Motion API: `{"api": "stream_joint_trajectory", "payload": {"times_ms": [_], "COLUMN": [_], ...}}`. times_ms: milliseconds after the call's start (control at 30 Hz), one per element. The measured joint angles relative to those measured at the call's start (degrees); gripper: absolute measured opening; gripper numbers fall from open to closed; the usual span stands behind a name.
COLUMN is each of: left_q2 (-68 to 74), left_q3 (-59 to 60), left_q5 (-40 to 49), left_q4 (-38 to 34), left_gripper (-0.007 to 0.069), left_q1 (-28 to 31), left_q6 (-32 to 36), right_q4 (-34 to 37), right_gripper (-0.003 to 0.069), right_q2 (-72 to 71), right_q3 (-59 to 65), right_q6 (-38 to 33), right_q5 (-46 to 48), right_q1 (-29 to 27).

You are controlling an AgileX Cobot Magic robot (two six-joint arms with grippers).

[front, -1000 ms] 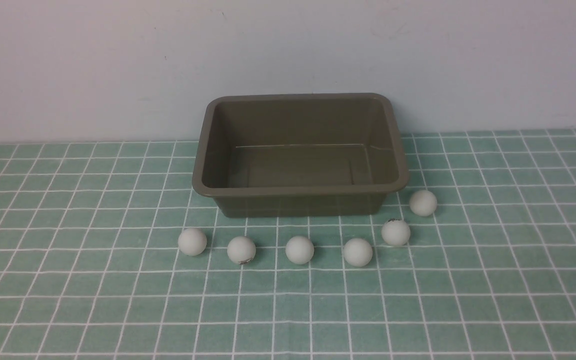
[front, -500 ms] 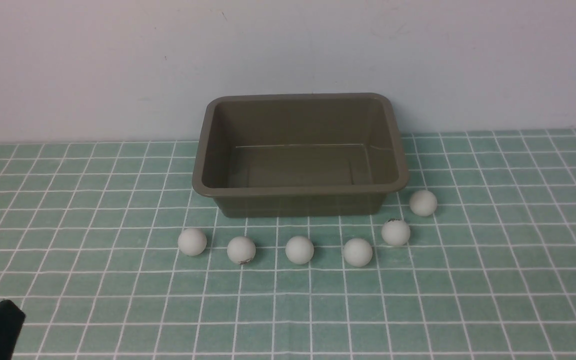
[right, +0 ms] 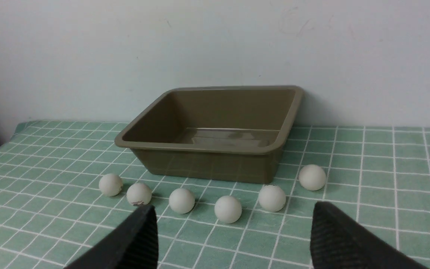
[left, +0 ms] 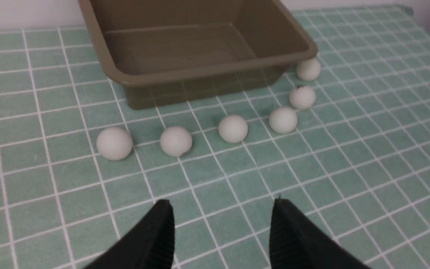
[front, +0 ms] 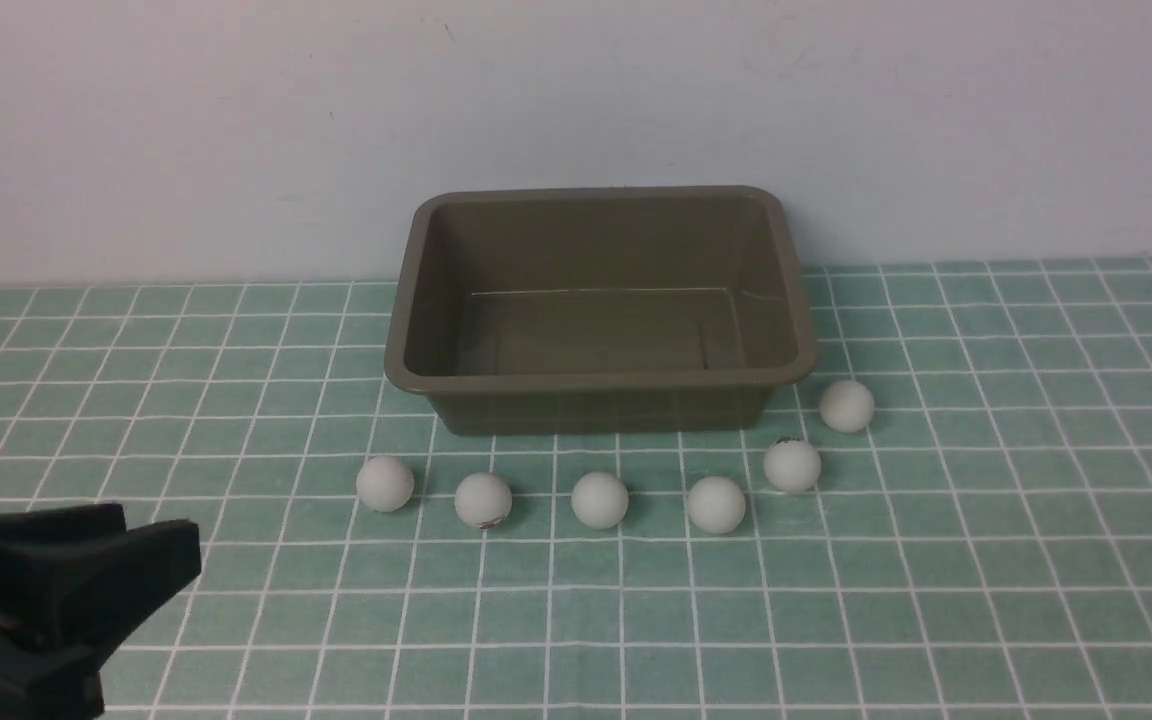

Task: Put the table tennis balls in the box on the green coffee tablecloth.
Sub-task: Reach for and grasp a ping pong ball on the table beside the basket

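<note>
Several white table tennis balls lie in a curved row on the green coffee tablecloth, just in front of the box. The leftmost ball and the rightmost ball mark the row's ends. The olive-brown box stands with nothing inside it. My left gripper hangs at the lower left, well short of the leftmost ball. In its wrist view the left gripper is open high above bare cloth. My right gripper is open too, with the balls and box ahead; it is out of the front view.
A white wall runs right behind the box. The cloth's left edge shows in the right wrist view. Checked cloth stretches to both sides of the box and in front of the balls.
My left gripper has come up from the lower left corner into the front view, moving forward and to the right. The balls and the box have stayed put.
</note>
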Motion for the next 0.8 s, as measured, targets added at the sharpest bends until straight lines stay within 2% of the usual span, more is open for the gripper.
{"api": "stream_joint_trajectory", "payload": {"times_ms": [133, 233, 367, 567, 800], "left_q2": [9.2, 13.3, 19.9, 32.0, 43.5], "left_q3": [-3.9, -4.3, -4.3, -6.0, -11.0], "left_q5": [0.7, -1.2, -3.2, -5.3, -11.4], "left_q4": [-2.1, -4.5, -5.1, -6.5, -10.9], "left_gripper": [0.0440, 0.0491, 0.0487, 0.0433, 0.0426], "left_q1": [0.0, 0.0, 0.0, 0.0, 0.0], "left_q6": [9.4, 12.4, 12.5, 13.4, 21.5], "right_q4": [1.6, 1.8, 1.8, 0.3, 0.4], "right_gripper": [0.0493, 0.0493, 0.0493, 0.0493, 0.0493], "right_q2": [0.0, 0.0, 0.0, 4.4, 6.4], "right_q3": [1.3, 1.4, 1.4, 1.4, 1.4], "right_q6": [-0.8, -3.4, -5.0, -9.2, -10.3], "right_q5": [0.6, 0.7, 0.7, 0.1, -2.6], "right_q1": [0.1, 0.3, 0.3, 0.4, 0.9]}}
